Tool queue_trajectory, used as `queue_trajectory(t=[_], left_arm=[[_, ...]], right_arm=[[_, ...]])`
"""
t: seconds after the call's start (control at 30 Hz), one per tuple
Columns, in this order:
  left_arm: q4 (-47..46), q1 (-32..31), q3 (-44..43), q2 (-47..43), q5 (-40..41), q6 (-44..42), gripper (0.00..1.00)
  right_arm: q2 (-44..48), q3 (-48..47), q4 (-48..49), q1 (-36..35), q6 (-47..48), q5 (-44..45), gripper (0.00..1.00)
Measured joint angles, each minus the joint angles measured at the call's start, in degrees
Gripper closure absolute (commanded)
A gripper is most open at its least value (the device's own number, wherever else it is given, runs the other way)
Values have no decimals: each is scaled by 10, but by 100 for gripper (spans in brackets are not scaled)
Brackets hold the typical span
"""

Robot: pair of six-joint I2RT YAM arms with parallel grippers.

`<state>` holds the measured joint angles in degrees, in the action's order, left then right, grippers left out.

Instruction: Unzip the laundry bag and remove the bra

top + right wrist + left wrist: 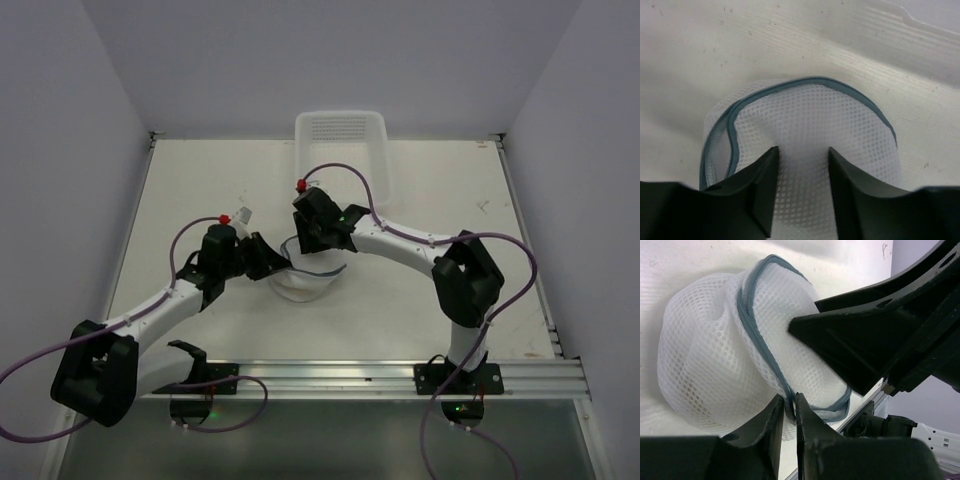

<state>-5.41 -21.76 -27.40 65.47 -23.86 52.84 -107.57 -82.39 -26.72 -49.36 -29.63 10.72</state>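
The laundry bag [305, 278] is a round white mesh pouch with a grey-blue zip rim [752, 325], lying mid-table between both arms. My left gripper [789, 400] is shut on the zip rim at the bag's near edge; it also shows in the top view [272, 258]. My right gripper [802, 152] is still closing, with the bag's mesh [815, 115] between its open fingers, on the far side [318, 240]. Its black body [880, 325] presses into the bag in the left wrist view. The bra is hidden inside the mesh.
A rectangular white plastic basket [340, 135] stands at the back edge of the table. An aluminium rail [400, 372] runs along the near edge by the arm bases. Pale walls close in left, right and behind.
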Motion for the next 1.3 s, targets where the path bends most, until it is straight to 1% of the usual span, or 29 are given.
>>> queue_trajectory(t=[0.03, 0.07, 0.17, 0.2, 0.23, 0.33, 0.47, 0.57, 0.6, 0.67, 0.7, 0.77, 0.8, 0.83, 0.87, 0.93, 0.97, 1.07, 1.2, 1.3], left_arm=[[1, 0, 2, -2, 1, 2, 81], [1, 0, 3, -3, 1, 2, 81], [2, 0, 8, -8, 3, 5, 80], [2, 0, 9, -10, 5, 6, 80], [3, 0, 10, -12, 7, 6, 79], [5, 0, 11, -18, 14, 7, 79], [5, 0, 11, -26, 22, 10, 75], [5, 0, 16, -28, 28, 15, 75], [6, 0, 18, -28, 29, 16, 75], [8, 0, 19, -28, 31, 16, 76], [7, 0, 19, -28, 31, 16, 76], [7, 0, 19, -28, 31, 16, 77], [7, 0, 19, -28, 31, 16, 77], [7, 0, 19, -28, 31, 16, 78], [6, 0, 20, -27, 31, 16, 78], [3, 0, 23, -24, 32, 16, 79], [2, 0, 25, -22, 33, 16, 79], [2, 0, 33, -14, 33, 16, 80], [-1, 0, 37, -6, 34, 17, 80], [-8, 0, 37, 1, 34, 17, 80]], right_arm=[[1, 0, 0, 0, 4, 2, 66], [5, 0, 0, 0, 7, 3, 76], [28, 3, 0, 0, 15, 5, 90], [39, 5, 0, 0, 17, 6, 96], [51, 8, 1, 0, 19, 7, 99], [87, 20, 2, 1, 23, 9, 100], [139, 53, 10, 7, 23, 5, 100], [180, 86, 18, 14, 22, -1, 99], [190, 93, 20, 15, 23, -4, 85], [202, 100, 26, 19, 22, -16, 71], [204, 101, 31, 19, 23, -26, 57], [203, 101, 44, 17, 28, -49, 46], [200, 100, 47, 15, 32, -58, 38], [193, 97, 51, 10, 35, -64, 34], [184, 92, 53, 6, 38, -68, 25], [158, 81, 55, -3, 46, -72, 16], [140, 72, 55, -8, 48, -72, 9], [99, 56, 51, -19, 57, -62, 4], [57, 31, 37, -30, 68, -30, 1], [40, 17, 28, -34, 72, -7, 1]])
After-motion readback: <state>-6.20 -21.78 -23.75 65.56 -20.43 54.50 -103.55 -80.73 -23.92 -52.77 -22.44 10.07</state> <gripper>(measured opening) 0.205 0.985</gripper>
